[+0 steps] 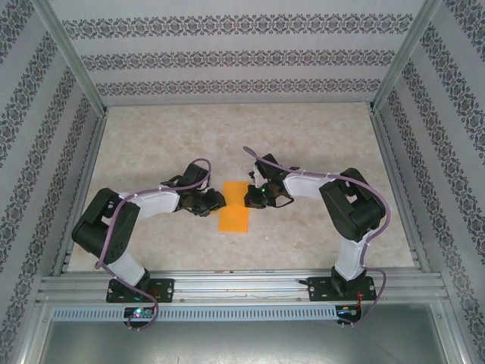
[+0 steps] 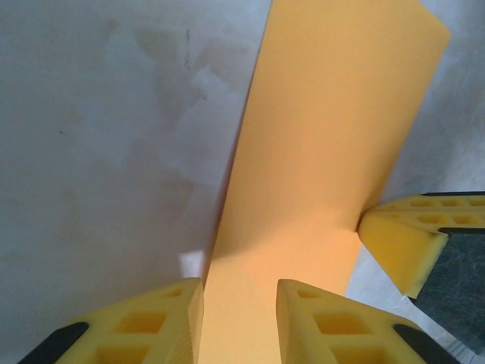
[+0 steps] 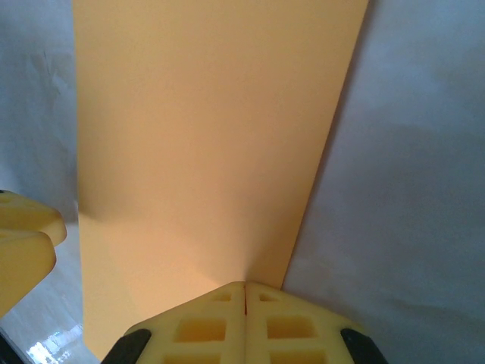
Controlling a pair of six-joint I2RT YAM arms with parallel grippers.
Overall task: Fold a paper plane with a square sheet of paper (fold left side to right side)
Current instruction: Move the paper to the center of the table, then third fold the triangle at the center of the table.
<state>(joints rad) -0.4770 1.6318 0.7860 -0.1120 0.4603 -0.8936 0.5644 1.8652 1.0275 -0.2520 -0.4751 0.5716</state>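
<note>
Right pincer (image 3: 244,292) closed, tips on narrow flat orange paper (image 3: 204,136); left pincer (image 2: 239,288) part-open, straddling it.

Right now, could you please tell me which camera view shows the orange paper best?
The top external view: the paper appears almost whole there, a narrow rectangle lying on the table. Both wrist views give close-ups of its surface, with its ends cropped by the frame.

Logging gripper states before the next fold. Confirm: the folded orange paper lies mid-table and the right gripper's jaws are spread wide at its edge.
Wrong on the jaws: the right gripper is shut, tips together at the edge of the folded orange paper, as the right wrist view shows. The rest holds.
</note>
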